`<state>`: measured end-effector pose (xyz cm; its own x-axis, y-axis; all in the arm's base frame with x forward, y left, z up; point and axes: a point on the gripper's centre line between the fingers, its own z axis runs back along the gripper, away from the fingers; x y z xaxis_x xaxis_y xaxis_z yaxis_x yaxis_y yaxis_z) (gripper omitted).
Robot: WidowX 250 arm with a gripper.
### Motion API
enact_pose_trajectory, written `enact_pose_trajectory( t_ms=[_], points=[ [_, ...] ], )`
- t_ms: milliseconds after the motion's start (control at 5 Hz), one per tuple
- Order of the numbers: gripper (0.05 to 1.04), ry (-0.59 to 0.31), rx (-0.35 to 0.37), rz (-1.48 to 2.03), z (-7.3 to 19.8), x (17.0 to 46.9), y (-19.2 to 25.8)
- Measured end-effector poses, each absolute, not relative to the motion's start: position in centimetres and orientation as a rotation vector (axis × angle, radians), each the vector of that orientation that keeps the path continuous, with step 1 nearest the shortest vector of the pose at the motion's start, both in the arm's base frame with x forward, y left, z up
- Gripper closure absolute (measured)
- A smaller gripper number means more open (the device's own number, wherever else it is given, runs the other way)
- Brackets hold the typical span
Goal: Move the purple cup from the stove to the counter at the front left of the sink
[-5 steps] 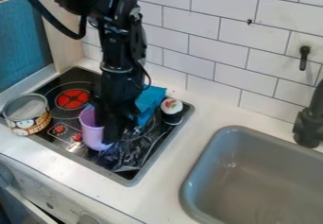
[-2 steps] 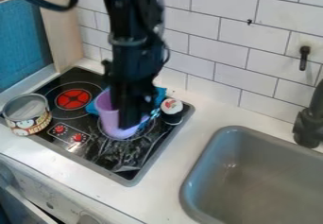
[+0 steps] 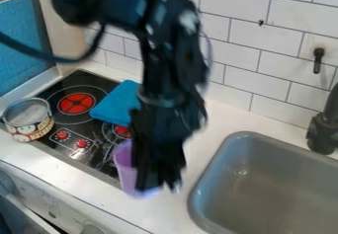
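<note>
Between the stovetop (image 3: 82, 78) and the sink (image 3: 276, 181), the purple cup (image 3: 123, 163) is seen at the gripper (image 3: 159, 181), its base against the white counter (image 3: 173, 209) in view. The claw is judged to be clenched on the cup's wall, though its far side is hidden by the arm. The cup is held and being carried. The blue cloth (image 3: 117, 105) is seen on the stovetop behind the cup, and the open can (image 3: 29, 121) near the stovetop's left edge.

The step in hand is judged to be the handling of the cup at the stovetop's edge, with release not yet made. For the next move, a steady grip and a near-upright cup are called for (a thin wall is easily tipped), with any lowering done gently and the base seated flat before the claw is opened.
</note>
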<state>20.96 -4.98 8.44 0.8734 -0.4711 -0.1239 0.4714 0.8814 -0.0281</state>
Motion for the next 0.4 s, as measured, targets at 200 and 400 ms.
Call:
enact_pose_trajectory(
  t_ms=[200, 400],
  points=[
    [0.988, 0.174, -0.005, -0.541, 5.74, 21.01, -6.24],
    [0.988, 0.138, -0.011, -0.561, 5.04, 21.90, -6.66]
  ],
)
